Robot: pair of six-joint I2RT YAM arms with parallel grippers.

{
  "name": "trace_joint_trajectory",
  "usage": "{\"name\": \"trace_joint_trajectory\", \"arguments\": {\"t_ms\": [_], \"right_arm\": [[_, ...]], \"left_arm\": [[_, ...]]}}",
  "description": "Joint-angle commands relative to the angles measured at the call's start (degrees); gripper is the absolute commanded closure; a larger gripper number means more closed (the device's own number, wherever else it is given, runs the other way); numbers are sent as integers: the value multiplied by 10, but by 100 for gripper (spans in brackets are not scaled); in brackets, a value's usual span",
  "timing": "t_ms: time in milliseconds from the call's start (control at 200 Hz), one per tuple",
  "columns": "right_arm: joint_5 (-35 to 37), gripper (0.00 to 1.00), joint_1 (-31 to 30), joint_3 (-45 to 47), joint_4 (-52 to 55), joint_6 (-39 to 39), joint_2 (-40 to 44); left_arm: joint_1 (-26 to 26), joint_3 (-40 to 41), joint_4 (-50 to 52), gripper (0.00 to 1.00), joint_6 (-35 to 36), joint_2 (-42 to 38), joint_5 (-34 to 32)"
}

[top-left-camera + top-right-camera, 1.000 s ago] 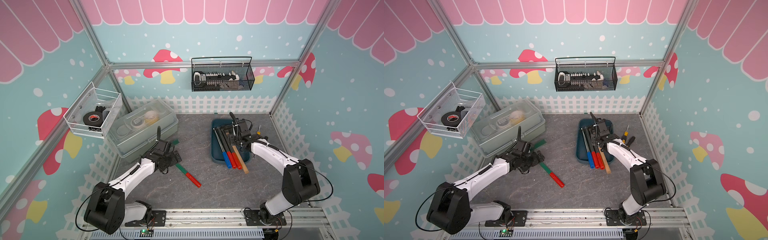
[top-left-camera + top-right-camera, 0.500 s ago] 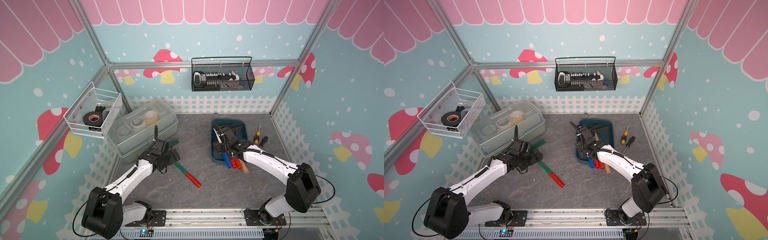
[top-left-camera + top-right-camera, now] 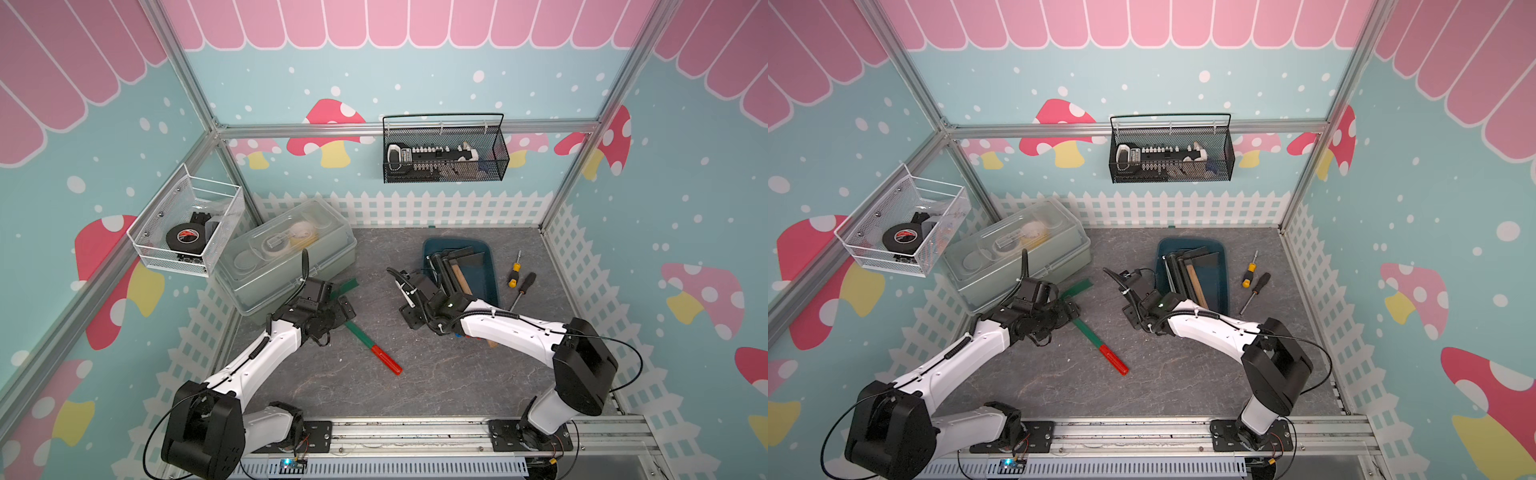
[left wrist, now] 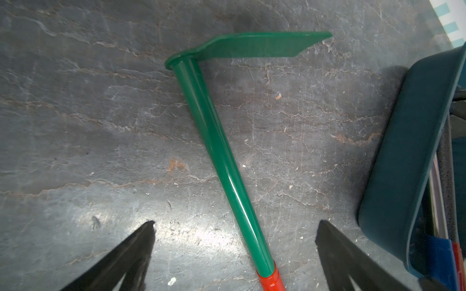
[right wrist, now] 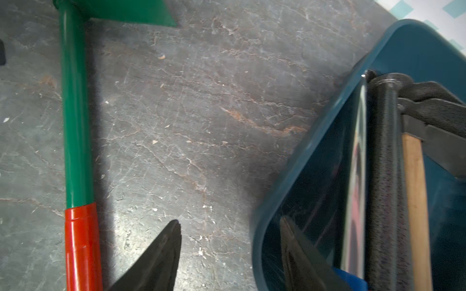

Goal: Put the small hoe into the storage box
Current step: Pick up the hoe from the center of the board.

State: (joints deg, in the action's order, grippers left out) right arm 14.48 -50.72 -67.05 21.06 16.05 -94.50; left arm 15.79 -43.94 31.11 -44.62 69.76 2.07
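We find the small hoe (image 3: 362,336) flat on the worktop (image 3: 436,382), outside the storage box (image 3: 490,266), which holds other tools (image 3: 451,266). The left jaws stand wide open astride the hoe's green shaft, gripping nothing. The right jaws are part open and empty at the box's near corner.

Both top views are lit evenly and brightly from overhead, and shadows are kept soft. A glare patch is seen on the desk (image 4: 196,236) beside the small hoe (image 4: 219,161), with a highlight streak along its handle. The storage box (image 5: 325,161) is cut off by the frame in the right wrist view.
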Motion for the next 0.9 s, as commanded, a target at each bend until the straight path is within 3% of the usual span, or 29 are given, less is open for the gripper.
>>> {"name": "trace_joint_trajectory", "arguments": {"t_ms": [0, 420, 896], "right_arm": [[-6, 38, -22, -16, -21, 24, -22], [-28, 42, -97, -74, -30, 42, -116], [-44, 51, -126, -149, -38, 70, -231]], "left_arm": [[-11, 10, 10, 1, -9, -15, -18], [-39, 25, 19, 1, -18, -27, -16], [-68, 45, 19, 1, -21, -48, -10]]}}
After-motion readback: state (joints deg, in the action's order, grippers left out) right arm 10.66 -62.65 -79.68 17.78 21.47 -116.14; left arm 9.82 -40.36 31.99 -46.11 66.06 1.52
